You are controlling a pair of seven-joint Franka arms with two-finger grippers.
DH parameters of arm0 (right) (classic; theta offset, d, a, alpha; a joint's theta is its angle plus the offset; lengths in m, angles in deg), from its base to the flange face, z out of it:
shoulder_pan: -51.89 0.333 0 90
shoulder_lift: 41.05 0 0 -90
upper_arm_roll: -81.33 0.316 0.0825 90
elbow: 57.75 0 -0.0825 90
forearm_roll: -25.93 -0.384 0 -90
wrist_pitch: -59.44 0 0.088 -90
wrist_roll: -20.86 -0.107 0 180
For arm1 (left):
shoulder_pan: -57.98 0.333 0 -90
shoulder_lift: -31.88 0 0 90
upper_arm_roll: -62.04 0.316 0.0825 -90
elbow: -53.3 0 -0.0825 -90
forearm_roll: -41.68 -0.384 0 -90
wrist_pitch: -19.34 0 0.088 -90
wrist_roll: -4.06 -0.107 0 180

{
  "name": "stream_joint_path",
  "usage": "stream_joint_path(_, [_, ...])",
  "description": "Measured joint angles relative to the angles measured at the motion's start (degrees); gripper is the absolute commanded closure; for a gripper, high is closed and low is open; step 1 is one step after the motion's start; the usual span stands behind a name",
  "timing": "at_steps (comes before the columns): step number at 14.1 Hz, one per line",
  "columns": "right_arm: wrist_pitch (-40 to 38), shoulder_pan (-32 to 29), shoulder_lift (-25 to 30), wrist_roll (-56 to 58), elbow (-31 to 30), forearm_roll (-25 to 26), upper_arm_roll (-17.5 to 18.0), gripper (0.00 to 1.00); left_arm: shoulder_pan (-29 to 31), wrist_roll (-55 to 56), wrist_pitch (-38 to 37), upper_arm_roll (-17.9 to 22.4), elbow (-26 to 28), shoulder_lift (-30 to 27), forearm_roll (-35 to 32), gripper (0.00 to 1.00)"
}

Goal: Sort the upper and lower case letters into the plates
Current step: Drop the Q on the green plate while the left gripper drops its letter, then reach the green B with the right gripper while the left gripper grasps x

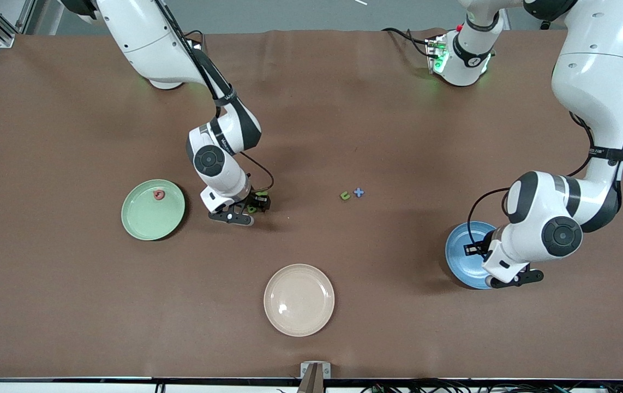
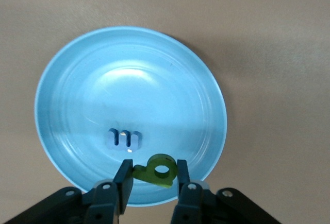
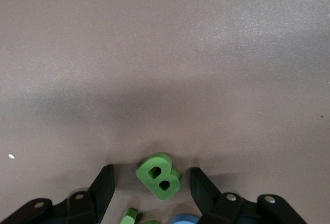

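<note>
My left gripper (image 2: 153, 168) hangs over the blue plate (image 2: 154, 74), shut on a small green letter (image 2: 157, 171) with a round loop. A blue small "m" (image 2: 124, 139) lies in that plate. In the front view the left gripper (image 1: 475, 250) is over the blue plate (image 1: 460, 263). My right gripper (image 3: 152, 176) is open, down at the table, its fingers on either side of a green capital "B" (image 3: 158, 175); in the front view the right gripper (image 1: 256, 205) is beside the mint green plate (image 1: 145, 221), which holds a pinkish-red letter (image 1: 158, 194).
A green letter piece (image 3: 129, 216) and a blue one (image 3: 184, 219) lie close by the "B". A green letter (image 1: 345, 195) and a blue one (image 1: 359, 192) lie mid-table. A cream-beige plate (image 1: 299, 314) sits nearest the front camera.
</note>
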Motion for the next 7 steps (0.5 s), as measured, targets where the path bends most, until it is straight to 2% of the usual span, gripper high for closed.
stream_joint_path(1, [0.07,0.01,0.02,0.0,0.06,0.0,0.04,0.41,-0.17,0.01,0.04,-0.05,0.0,0.34,0.0,0.42])
stream_joint_path(3, [0.07,0.08,0.03,0.02,0.13,0.07,0.06,0.41,-0.46,0.01,0.07,-0.19,0.01,0.68,0.0,0.24])
stream_joint_path(5, [0.09,0.11,0.03,0.17,0.15,0.8,0.06,0.42,-0.74,0.01,0.07,-0.42,0.01,0.67,0.0,0.17])
stream_joint_path(7, [0.11,0.19,0.03,0.17,0.23,2.6,0.13,0.49,-0.99,0.01,0.0,-0.73,0.02,0.64,0.0,0.09])
